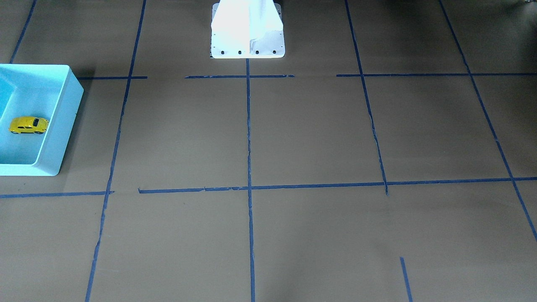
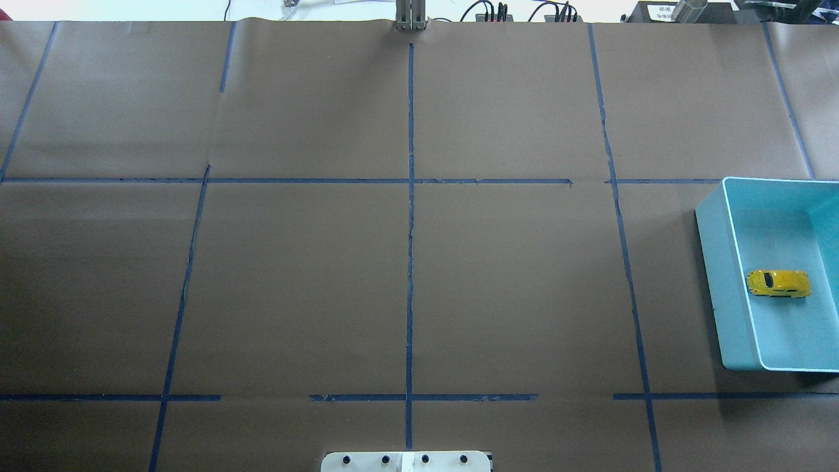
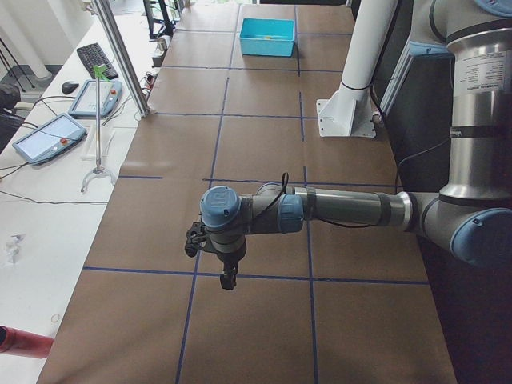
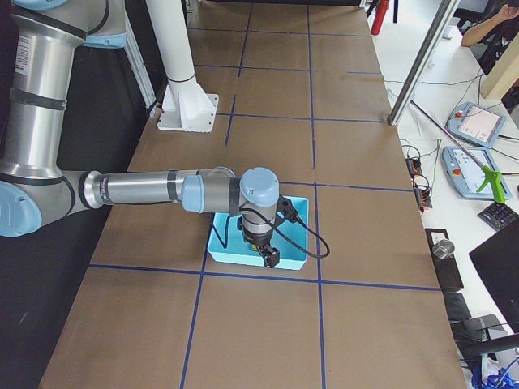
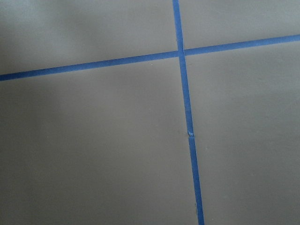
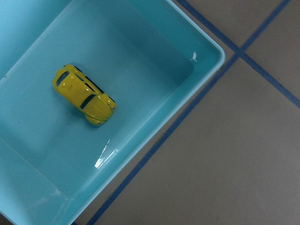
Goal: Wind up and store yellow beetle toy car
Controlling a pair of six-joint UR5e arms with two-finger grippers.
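The yellow beetle toy car lies on its wheels inside the turquoise bin, near the bin's middle. It also shows in the overhead view and the right wrist view. My right gripper hangs above the bin, apart from the car; I cannot tell whether it is open or shut. My left gripper hangs over bare table at the other end; I cannot tell its state. Neither gripper shows in the wrist, overhead or front views.
Brown paper with blue tape lines covers the table. The white robot base stands at the table's robot side. The bin sits at the table's right end. A metal post and tablets stand beyond the far edge.
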